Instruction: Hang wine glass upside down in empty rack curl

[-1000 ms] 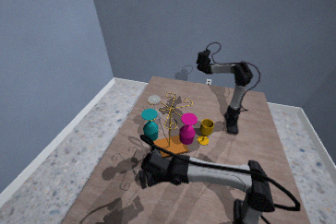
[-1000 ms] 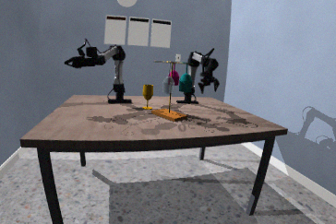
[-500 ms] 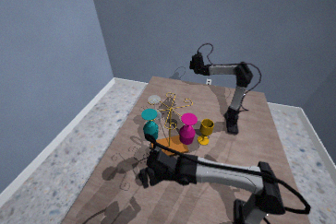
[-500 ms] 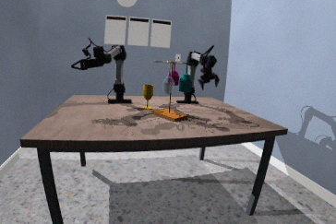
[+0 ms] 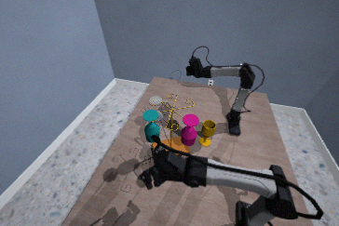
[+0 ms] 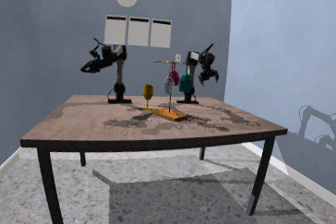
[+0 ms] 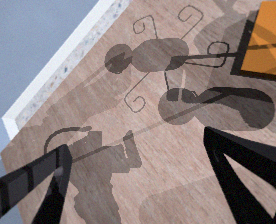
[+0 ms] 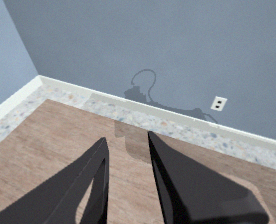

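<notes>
A yellow wine glass (image 5: pixel 209 127) (image 6: pixel 148 92) stands upright on the table beside the rack. The gold wire rack has an orange base (image 6: pixel 173 115) (image 7: pixel 269 40) and curled arms at its top. A teal glass (image 5: pixel 152 132) (image 6: pixel 186 83), a magenta glass (image 5: pixel 188 137) (image 6: pixel 174 78) and a clear glass (image 5: pixel 155 100) (image 6: pixel 168 85) hang upside down on it. My left gripper (image 5: pixel 145 181) (image 6: pixel 210 80) (image 7: pixel 136 142) is wide open and empty, above the table beside the rack. My right gripper (image 5: pixel 188 71) (image 6: pixel 83 69) (image 8: pixel 127 141) is partly open and empty, high and away from the rack and yellow glass.
The wooden table (image 6: pixel 92 125) (image 8: pixel 44 145) carries dark shadows of the arms, rack and glasses. The hanging glasses crowd the rack, with the magenta glass close to the standing yellow one. A wall (image 8: pixel 189 55) stands beyond the table in the right wrist view.
</notes>
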